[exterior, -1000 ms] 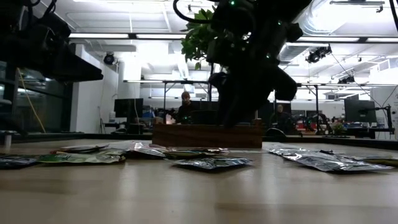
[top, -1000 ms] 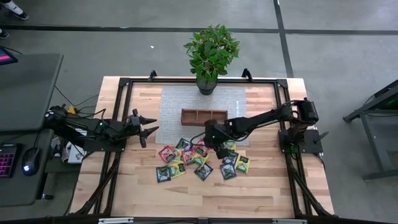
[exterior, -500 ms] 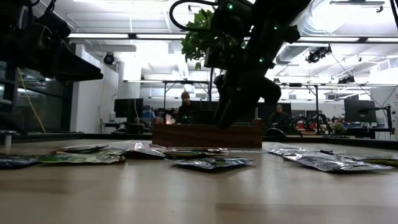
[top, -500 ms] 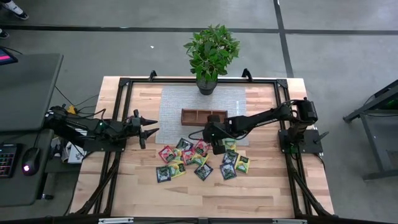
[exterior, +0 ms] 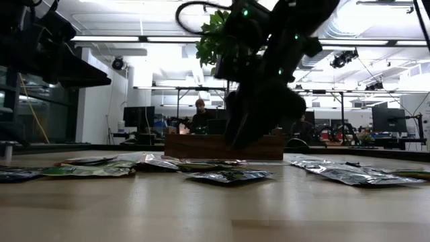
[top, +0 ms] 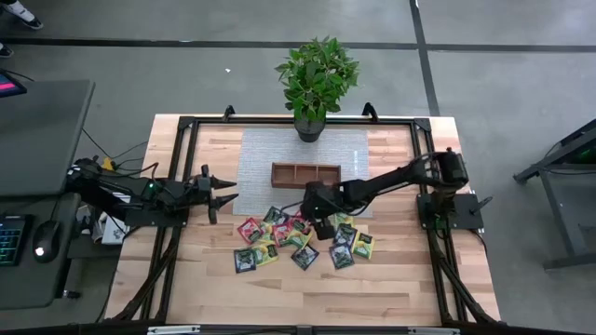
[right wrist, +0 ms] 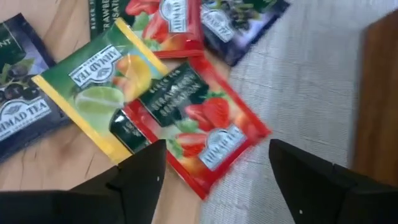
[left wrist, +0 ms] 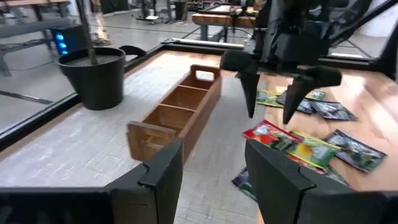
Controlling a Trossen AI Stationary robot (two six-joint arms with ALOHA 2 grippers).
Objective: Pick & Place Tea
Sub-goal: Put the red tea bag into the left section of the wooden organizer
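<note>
Right end effector point(right wrist: 214, 177) above the tea pile
Fingers spread over a red strawberry sachet point(right wrist: 199, 127); left end effector point(top: 226, 196) spread, empty, near the worktop's point(top: 214, 279) left edge.

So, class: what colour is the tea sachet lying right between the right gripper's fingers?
Red, with strawberries printed on it; the right wrist view shows it best.

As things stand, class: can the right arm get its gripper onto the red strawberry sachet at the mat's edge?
Probably yes. The right gripper hangs open directly over the red strawberry sachet, which lies flat and uncovered, overlapping a yellow-green sachet. The wooden tray sits clear to one side.
</note>
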